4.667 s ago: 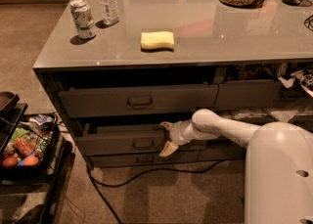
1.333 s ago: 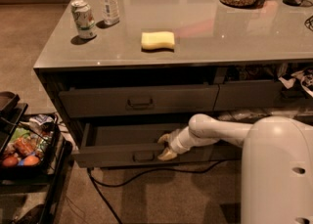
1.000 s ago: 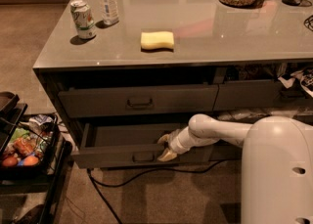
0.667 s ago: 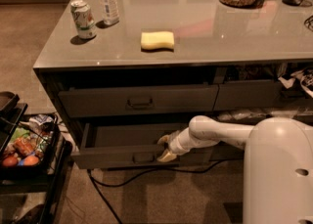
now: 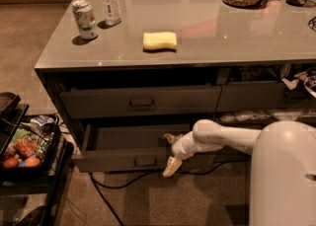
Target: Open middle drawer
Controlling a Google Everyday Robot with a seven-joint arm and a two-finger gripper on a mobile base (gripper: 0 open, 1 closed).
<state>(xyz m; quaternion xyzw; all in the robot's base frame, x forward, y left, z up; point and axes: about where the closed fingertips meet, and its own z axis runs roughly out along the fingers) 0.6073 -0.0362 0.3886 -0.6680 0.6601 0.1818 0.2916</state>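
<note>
Mid drawer [image 5: 113, 160] open, grey inside; tool [image 5: 171, 153] at its front

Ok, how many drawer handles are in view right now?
2. One at the centre of the closed upper drawer, one on the front of the pulled-out middle drawer, just left of the tool at that drawer's front edge. Others may be hidden to the right.
</note>
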